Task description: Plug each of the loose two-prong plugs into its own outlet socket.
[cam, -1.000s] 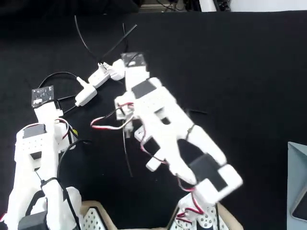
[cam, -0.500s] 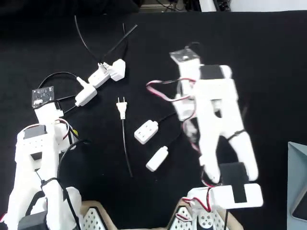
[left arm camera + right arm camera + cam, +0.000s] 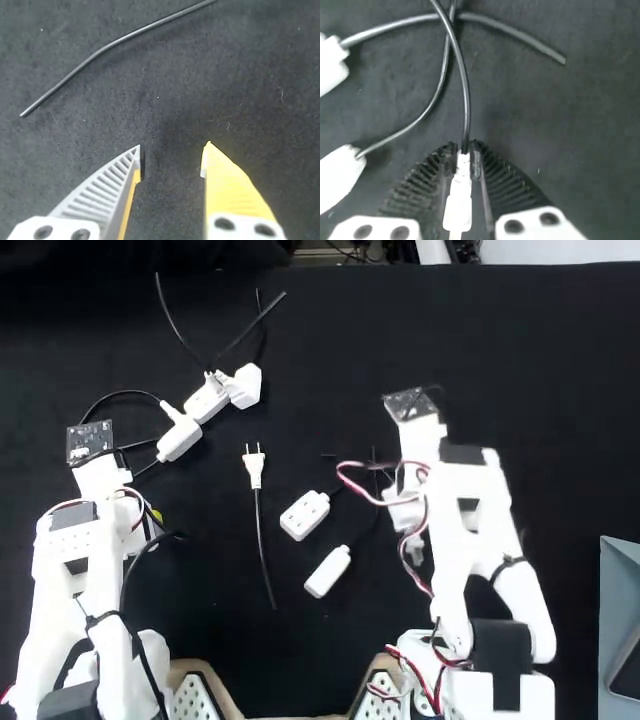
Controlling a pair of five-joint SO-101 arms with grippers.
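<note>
High view: the black worktop (image 3: pixel 540 370) runs to a pale far edge at the top. Its whole far-right part is bare cloth, which is the widest open room. A grey box (image 3: pixel 620 620) stands at the right edge, near side.

The left arm (image 3: pixel 80 540) stands at the near left and the right arm (image 3: pixel 465 530) at the near right, well apart, with the task's things lying between them. A loose two-prong plug (image 3: pixel 254 462) lies left of centre with its prongs pointing far, and its black cord (image 3: pixel 264 560) trails toward the near side. Just right of it lies a white socket (image 3: pixel 305 515), and nearer, a second socket (image 3: pixel 327 571). Both are apart from the plug and from each other. Their cords lead right, under the right arm. Far left, two white connector clusters (image 3: pixel 225 390) (image 3: pixel 180 437) lie close together, with thin cords fanning toward the far edge.

Left wrist view: the left hand (image 3: pixel 172 155) is half open with nothing between its fingers, over bare cloth. A thin black wire (image 3: pixel 115 42) crosses beyond it, clear of both tips.

Right wrist view: the right hand (image 3: pixel 463 147) is closed tight on a white plug body (image 3: pixel 457 200), whose held cord (image 3: pixel 465 100) runs straight out from between the tips. That cord crosses two others just ahead, so the space there is crowded. The two sockets show at one side, and the cloth on the other side is open.
</note>
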